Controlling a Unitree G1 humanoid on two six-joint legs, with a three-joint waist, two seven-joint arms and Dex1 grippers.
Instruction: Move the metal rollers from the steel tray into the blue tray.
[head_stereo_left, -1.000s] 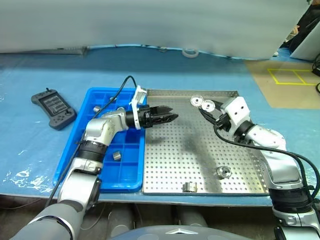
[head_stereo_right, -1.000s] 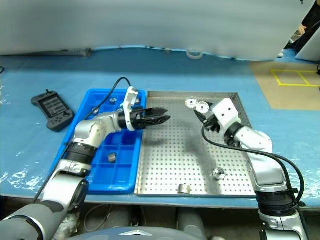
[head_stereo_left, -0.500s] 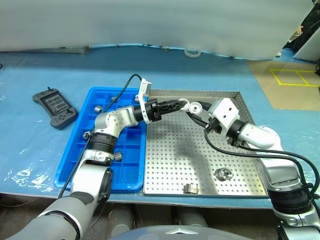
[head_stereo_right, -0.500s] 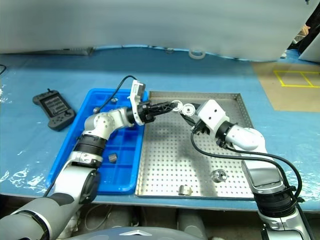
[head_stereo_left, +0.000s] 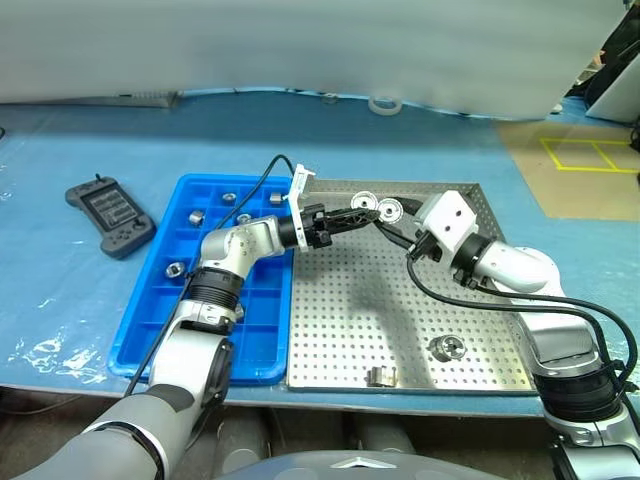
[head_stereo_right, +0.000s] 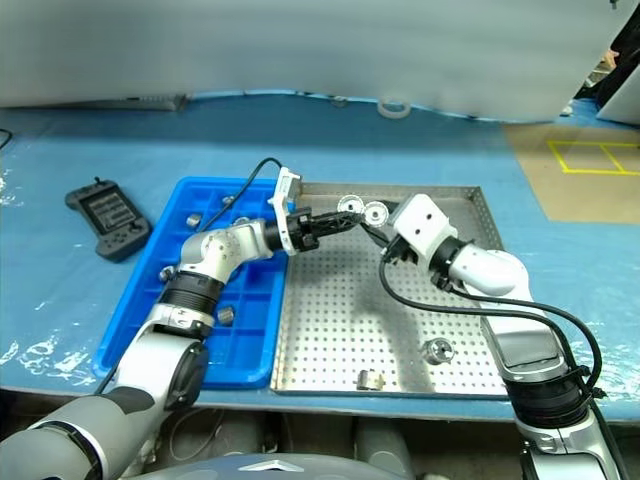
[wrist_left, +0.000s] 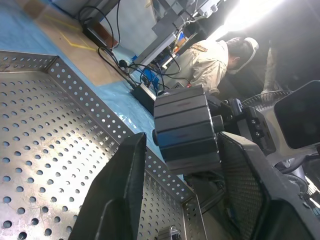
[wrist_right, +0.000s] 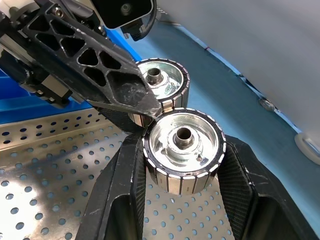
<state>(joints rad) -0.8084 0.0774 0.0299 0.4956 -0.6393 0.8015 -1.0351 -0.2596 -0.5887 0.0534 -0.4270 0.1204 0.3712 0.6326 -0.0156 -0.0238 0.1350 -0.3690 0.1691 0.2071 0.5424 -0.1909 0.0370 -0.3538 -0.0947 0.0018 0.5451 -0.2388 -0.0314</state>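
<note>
Two metal rollers hang side by side above the far part of the steel tray (head_stereo_left: 340, 340). My right gripper (wrist_right: 182, 150) is shut on the nearer roller (wrist_right: 182, 140). My left gripper (head_stereo_left: 352, 212) reaches across from the blue tray (head_stereo_left: 150, 320) and is closing on the other roller (wrist_right: 161, 80), which sits between its fingers (wrist_left: 125, 190) in the left wrist view. Two more rollers (head_stereo_left: 447, 347) (head_stereo_left: 379, 376) lie near the steel tray's front edge. Several rollers, such as one (head_stereo_left: 196, 216), sit in compartments of the blue tray.
A dark grey handheld controller (head_stereo_left: 109, 213) lies on the blue table cover left of the blue tray. A roll of tape (head_stereo_left: 381, 103) rests at the table's far edge. Yellow markings (head_stereo_left: 590, 155) show at the right. A person (wrist_left: 210, 60) is in the background.
My right gripper brought its rollers leftward. My left gripper reached right to meet them and is closing on the far roller.
</note>
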